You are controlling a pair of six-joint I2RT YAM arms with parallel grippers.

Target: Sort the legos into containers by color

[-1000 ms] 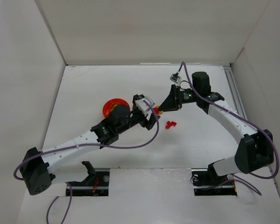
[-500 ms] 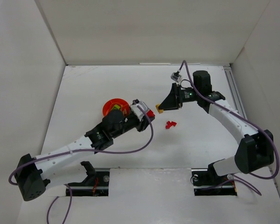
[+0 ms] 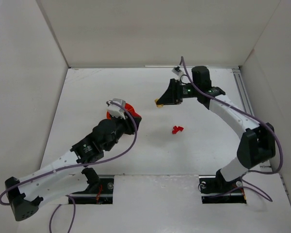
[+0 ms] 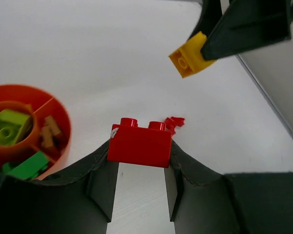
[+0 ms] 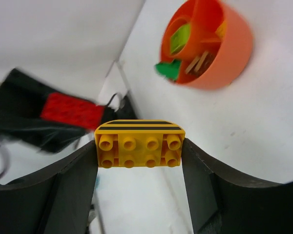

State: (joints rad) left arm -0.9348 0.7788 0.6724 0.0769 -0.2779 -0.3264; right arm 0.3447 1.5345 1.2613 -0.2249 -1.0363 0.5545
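Left wrist view shows your left gripper (image 4: pixel 140 155) clamped on a red brick (image 4: pixel 140 144), with the orange bowl (image 4: pixel 63 124) just to its left. The bowl's compartments hold a lime brick (image 4: pixel 7 127), a green brick (image 4: pixel 27 165) and tan pieces (image 4: pixel 50 134). Just beyond the red brick, small red pieces (image 4: pixel 173 122) lie on the table (image 3: pixel 87 97), and farther off your right gripper (image 5: pixel 139 151) pinches a yellow brick (image 5: pixel 139 144) by its two ends.

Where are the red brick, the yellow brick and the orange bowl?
red brick (image 4: pixel 140 142): left wrist view, its front face.
yellow brick (image 5: pixel 139 148): right wrist view, its studded face.
orange bowl (image 5: pixel 229 56): right wrist view, its outer wall.
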